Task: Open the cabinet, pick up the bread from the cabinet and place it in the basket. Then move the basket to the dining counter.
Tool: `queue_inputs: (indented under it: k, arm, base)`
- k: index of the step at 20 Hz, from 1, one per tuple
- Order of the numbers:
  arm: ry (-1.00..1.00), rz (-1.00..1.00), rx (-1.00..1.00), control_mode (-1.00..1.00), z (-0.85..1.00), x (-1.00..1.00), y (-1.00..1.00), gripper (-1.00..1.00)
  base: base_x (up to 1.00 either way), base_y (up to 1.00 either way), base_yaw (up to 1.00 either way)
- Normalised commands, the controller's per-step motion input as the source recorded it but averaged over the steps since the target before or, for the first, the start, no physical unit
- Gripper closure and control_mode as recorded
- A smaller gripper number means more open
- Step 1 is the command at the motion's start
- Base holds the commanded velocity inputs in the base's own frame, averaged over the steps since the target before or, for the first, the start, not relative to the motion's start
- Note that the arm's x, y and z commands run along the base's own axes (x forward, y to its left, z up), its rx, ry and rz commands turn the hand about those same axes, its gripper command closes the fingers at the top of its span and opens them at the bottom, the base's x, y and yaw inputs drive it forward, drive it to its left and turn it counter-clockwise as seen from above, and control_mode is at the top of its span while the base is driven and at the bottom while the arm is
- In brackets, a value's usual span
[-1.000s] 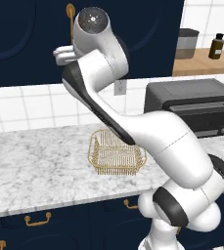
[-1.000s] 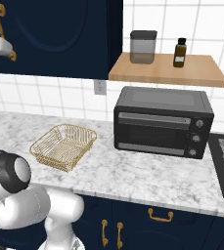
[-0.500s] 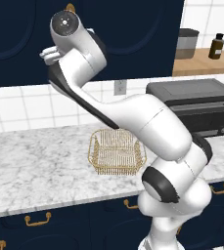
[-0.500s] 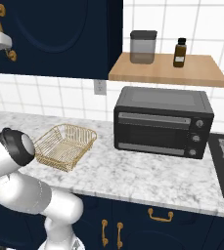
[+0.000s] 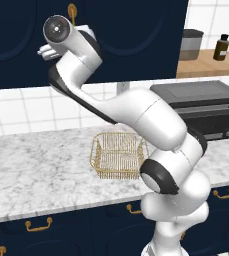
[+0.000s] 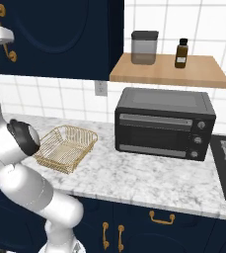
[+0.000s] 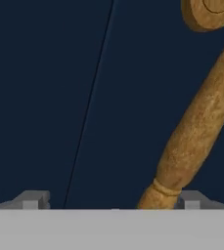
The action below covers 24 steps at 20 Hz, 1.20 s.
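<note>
Left base view: the arm is raised to the cabinet point(image 5: 121, 35), its doors shut, the hand just beside a brass handle point(image 5: 72, 12). The basket point(image 5: 118, 155) sits empty on the marble counter point(image 5: 31, 170), left of the toaster oven point(image 5: 206, 107).

Right base view: the basket point(image 6: 66, 147) is seen near the oven point(image 6: 165, 121); a jar point(image 6: 144, 47) and bottle point(image 6: 181, 53) stand on the shelf point(image 6: 169, 74).

Hand view: the jaws point(image 7: 111, 201) are spread wide, nothing grasped; the handle point(image 7: 194, 127) runs just inside the right finger point(image 7: 190, 199), contact unclear.
</note>
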Motion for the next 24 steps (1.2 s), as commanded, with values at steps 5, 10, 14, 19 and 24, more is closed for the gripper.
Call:
queue_inputs:
  k: [5,10,14,19,24]
  arm:
    - [-0.04,0.00,0.00,-1.00,0.00,0.57,-0.17,-1.00]
    - [0.00,0.00,0.00,-1.00,0.00,0.63,-0.23,-1.00]
    - [-0.12,0.00,0.00,-1.00,-0.13,0.67,-0.29,-1.00]
    - [-0.08,0.00,0.00,-1.00,-0.02,0.10,-0.02,1.00]
    - [-0.02,0.00,0.00,-1.00,0.00,0.03,0.00,1.00]
  base:
    - [0.00,0.00,0.00]
    - [0.00,0.00,0.00]
    - [0.00,0.00,0.00]
    - [0.00,0.00,0.00]
    - [0.00,0.00,0.00]
